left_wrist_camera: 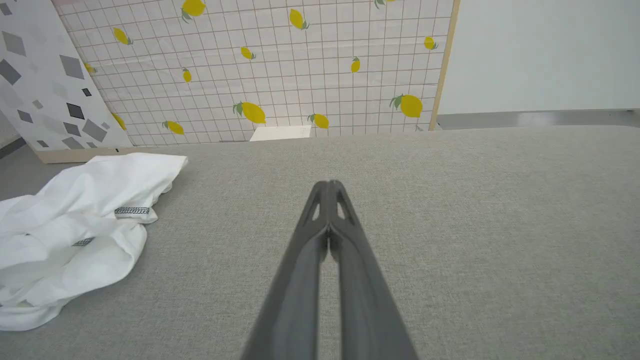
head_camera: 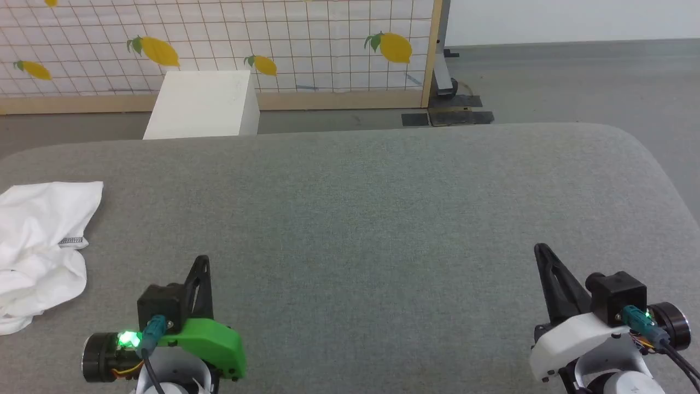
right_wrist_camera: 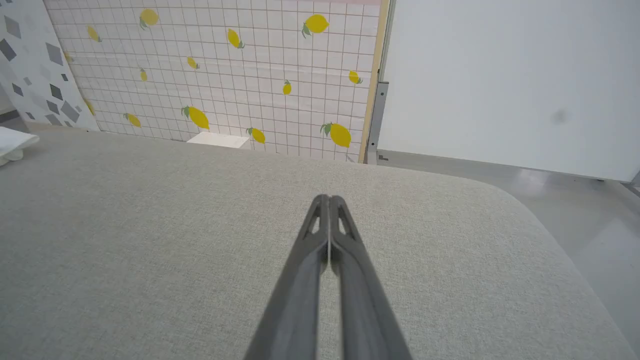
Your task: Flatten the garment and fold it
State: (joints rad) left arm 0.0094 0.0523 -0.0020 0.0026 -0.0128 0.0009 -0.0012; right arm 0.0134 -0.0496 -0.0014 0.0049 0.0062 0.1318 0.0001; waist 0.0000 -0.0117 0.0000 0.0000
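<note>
The garment (head_camera: pixel 38 241), a white shirt with short dark grey stitched strips, lies crumpled at the left edge of the grey padded table (head_camera: pixel 372 208). In the left wrist view the garment (left_wrist_camera: pixel 75 230) sits to the left of my fingers, apart from them. My left gripper (head_camera: pixel 202 261) is at the lower left over bare table, shut with nothing in it; its tips (left_wrist_camera: pixel 329 184) meet. At the lower right my right gripper (head_camera: pixel 540 249) is also shut and empty, its tips (right_wrist_camera: pixel 329 198) pressed together. A corner of the garment (right_wrist_camera: pixel 12 142) shows far left in the right wrist view.
A rigid white box (head_camera: pixel 205 104) stands on the floor behind the table's far edge. Behind it runs a lemon-patterned grid screen (head_camera: pixel 273 44) with a wooden frame and a metal stand foot (head_camera: pixel 448 109). The table's right corner is rounded, with grey floor beyond.
</note>
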